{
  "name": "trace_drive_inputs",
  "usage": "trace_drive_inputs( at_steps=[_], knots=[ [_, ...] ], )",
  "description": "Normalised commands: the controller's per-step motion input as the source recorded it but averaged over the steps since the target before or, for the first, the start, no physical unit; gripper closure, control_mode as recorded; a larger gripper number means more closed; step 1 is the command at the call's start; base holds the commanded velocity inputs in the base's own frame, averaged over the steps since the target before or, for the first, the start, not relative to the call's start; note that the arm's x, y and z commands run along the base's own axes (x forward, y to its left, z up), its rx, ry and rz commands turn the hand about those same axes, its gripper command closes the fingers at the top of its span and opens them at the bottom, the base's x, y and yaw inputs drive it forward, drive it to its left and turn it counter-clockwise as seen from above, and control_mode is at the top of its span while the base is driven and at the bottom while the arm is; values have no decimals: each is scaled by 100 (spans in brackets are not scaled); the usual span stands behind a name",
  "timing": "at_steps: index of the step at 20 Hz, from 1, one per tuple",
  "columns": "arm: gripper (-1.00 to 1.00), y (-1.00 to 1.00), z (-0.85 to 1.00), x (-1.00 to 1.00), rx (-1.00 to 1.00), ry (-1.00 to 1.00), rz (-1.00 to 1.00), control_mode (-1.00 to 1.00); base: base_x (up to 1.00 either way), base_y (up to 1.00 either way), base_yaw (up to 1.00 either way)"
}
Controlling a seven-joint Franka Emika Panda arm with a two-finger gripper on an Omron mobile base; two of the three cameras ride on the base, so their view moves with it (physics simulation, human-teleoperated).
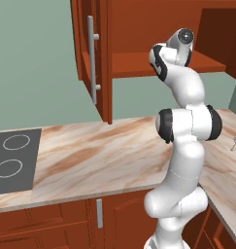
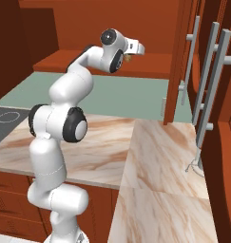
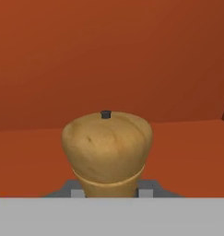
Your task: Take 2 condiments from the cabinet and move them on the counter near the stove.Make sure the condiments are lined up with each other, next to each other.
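A tan-brown wooden shaker (image 3: 107, 147) with a small dark knob on top stands on the reddish cabinet shelf (image 1: 139, 63), close in front of the hand camera. My gripper (image 3: 108, 192) is shut on its narrow neck, one grey finger (image 3: 76, 191) on each side. In the right base view the gripper (image 2: 136, 51) reaches into the open cabinet (image 2: 150, 33), with a bit of the shaker (image 2: 129, 58) showing below it. The cabinet door (image 1: 85, 44) with its silver bar handle stands open to the left. The stove (image 1: 12, 158) lies at the far left of the marble counter (image 1: 100, 155).
The open door edge hangs over the back of the counter. On the right, tall cabinet fronts with long silver handles (image 2: 212, 85) rise beside a side run of counter (image 2: 159, 190). A thin wire object (image 2: 195, 166) stands there.
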Motion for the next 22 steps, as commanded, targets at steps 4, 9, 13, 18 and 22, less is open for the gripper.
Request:
trace_drive_inputs(
  at_steps=[4, 9, 13, 18, 22],
  knots=[
    [100, 0, 0, 0, 0, 0, 0, -100, 0, 0, 0],
    [100, 0, 0, -17, 0, -2, 0, -100, 0, 0, 0],
    [100, 0, 0, -52, 0, -5, 0, -100, 0, 0, 0],
    [100, 0, 0, -67, 0, -2, 0, -100, 0, 0, 0],
    [100, 7, 14, -88, 0, -5, 4, -100, 0, 0, 0]
  ],
)
